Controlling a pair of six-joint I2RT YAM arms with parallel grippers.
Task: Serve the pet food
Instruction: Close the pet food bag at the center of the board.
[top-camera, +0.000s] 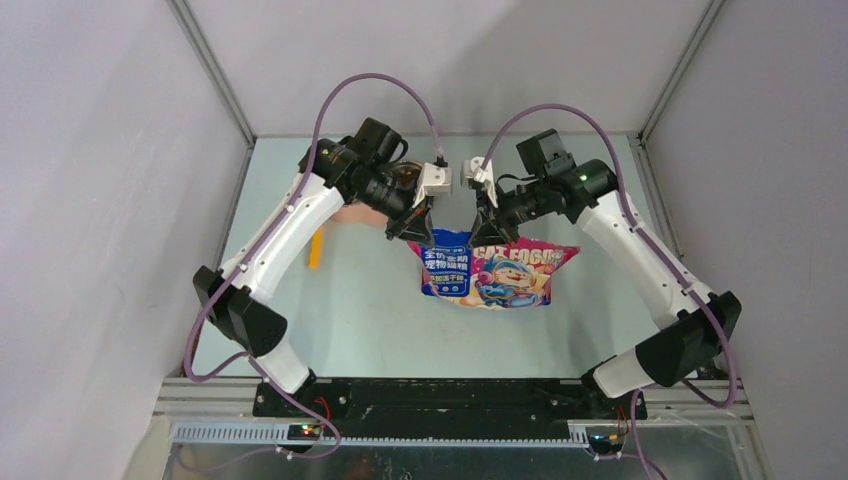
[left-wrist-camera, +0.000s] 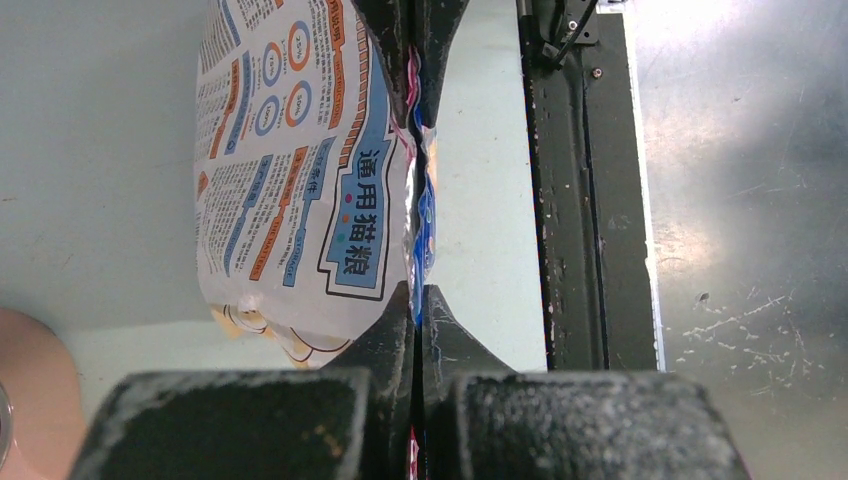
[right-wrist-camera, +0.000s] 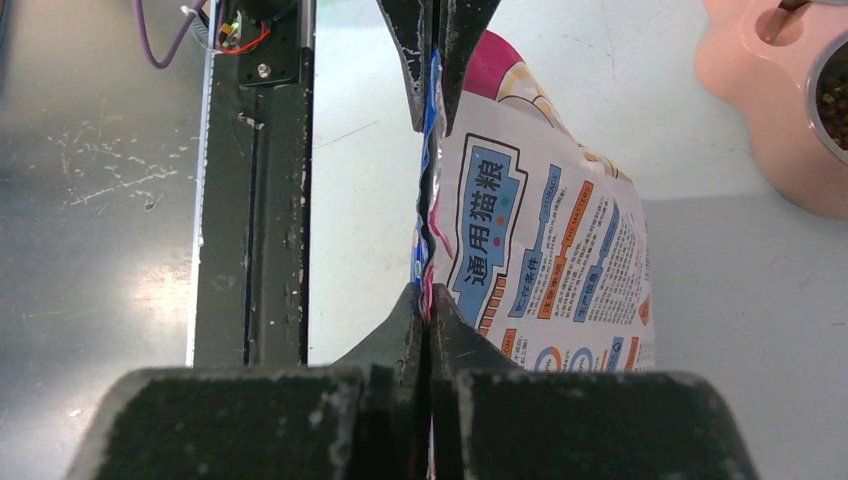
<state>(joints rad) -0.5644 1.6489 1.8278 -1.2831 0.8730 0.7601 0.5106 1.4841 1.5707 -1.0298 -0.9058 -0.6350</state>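
**Both grippers clamped on the bag's top seam**

- Left gripper (top-camera: 420, 222): jaws closed on the bag (top-camera: 495, 272), at the left corner of its top edge. In the left wrist view the crimped seam runs straight up the slit between the fingers (left-wrist-camera: 385, 330), with no gap showing.
- Right gripper (top-camera: 483, 225): jaws also closed on the same top edge, nearer its middle. The right wrist view shows the seam pinched flat in the same way. The rest of the top edge sticks out free toward the right edge of the table (top-camera: 370, 310).
- The two grippers sit close together, a small gap between them, both pointing down at the seam.
- Bag: around the middle of the table, a little toward the far edge, with the cartoon front facing the near edge. Both wrist views see the text-printed back panel. Top looks closed along the gripped stretch. Cannot tell whether the base rests on the table.
- Kibble (right-wrist-camera: 832, 95): some dark pellets sit in a steel bowl (right-wrist-camera: 815, 80) of the pink feeder (right-wrist-camera: 760, 130).
- Feeder: toward the far left of the table, mostly hidden under the left arm in the top view, clear of the bag.
- Scoop (top-camera: 316, 248): flat on the table toward the left edge, well apart from the bag, nothing touching it.
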